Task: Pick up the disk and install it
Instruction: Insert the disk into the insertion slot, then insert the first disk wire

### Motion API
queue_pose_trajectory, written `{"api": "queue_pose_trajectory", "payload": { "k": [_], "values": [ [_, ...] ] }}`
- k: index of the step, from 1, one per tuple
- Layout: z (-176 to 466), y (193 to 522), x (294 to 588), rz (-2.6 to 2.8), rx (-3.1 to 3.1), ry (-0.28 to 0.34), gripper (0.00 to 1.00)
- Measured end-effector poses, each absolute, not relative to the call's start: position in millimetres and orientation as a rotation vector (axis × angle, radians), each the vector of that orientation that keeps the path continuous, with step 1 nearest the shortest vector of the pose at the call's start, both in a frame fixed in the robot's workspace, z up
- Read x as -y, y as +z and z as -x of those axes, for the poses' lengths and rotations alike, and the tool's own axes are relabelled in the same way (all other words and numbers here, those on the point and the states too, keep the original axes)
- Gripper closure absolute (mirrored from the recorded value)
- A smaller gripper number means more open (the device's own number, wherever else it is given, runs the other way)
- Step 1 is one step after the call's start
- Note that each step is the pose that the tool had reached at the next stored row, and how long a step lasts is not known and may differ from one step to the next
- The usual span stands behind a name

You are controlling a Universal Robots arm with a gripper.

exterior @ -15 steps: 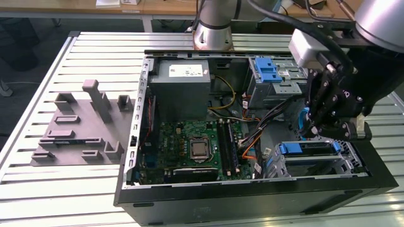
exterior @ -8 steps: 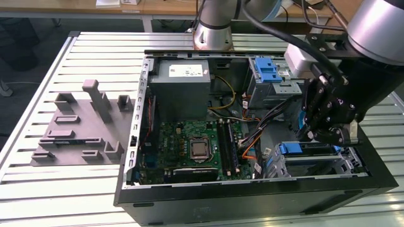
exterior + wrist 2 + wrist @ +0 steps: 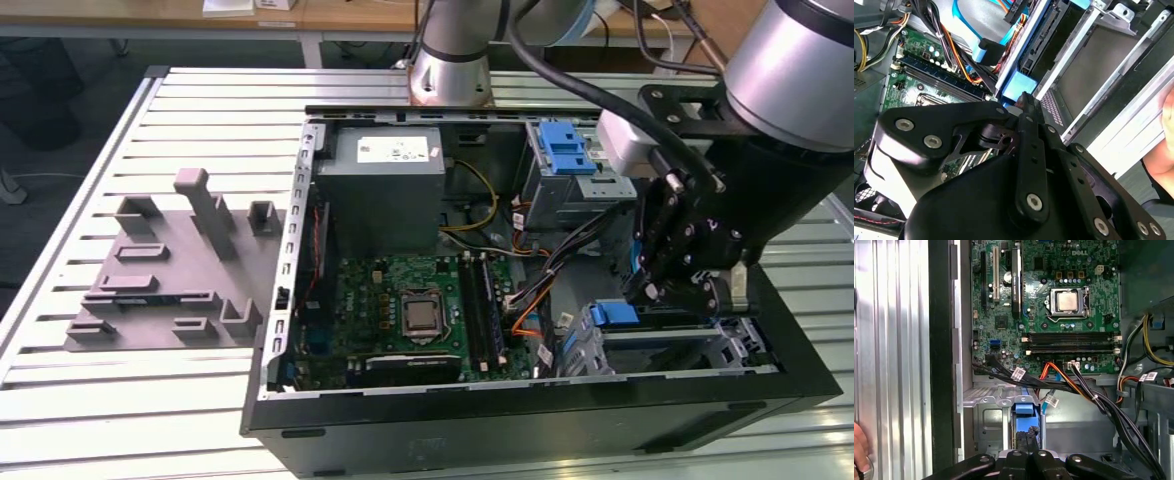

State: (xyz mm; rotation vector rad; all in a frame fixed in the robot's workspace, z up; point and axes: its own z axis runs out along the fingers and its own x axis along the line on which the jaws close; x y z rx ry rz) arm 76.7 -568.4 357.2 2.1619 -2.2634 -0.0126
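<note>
The disk (image 3: pixel 617 314) sits on edge in the drive cage (image 3: pixel 727 345) at the near corner of the open computer case on the exterior view's right, with its blue carrier end facing out. In the second wrist view that blue end (image 3: pixel 1015 86) is just beyond my fingertips. My gripper (image 3: pixel 654 298) hangs right over it. In both wrist views the black fingers (image 3: pixel 1016 460) are pressed together with no gap, and their tips (image 3: pixel 1024 100) touch or nearly touch the blue carrier (image 3: pixel 1024 408). Most of the disk is hidden inside the cage.
Bundled black, orange and blue cables (image 3: pixel 1064 380) cross between the cage and the green motherboard (image 3: pixel 414 310). A grey power-supply box (image 3: pixel 387 190) and a second blue-fronted bay (image 3: pixel 567 150) sit at the far end. A grey fixture (image 3: pixel 174 260) stands on the slatted table. A person's hand (image 3: pixel 859 450) is near the case.
</note>
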Motion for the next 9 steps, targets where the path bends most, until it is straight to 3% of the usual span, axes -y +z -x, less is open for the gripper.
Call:
{"api": "queue_pose_trajectory", "payload": {
  "k": [9],
  "values": [
    [-76.7,356.4,568.4,-2.162,2.263,-0.013,0.89]
  ]
}}
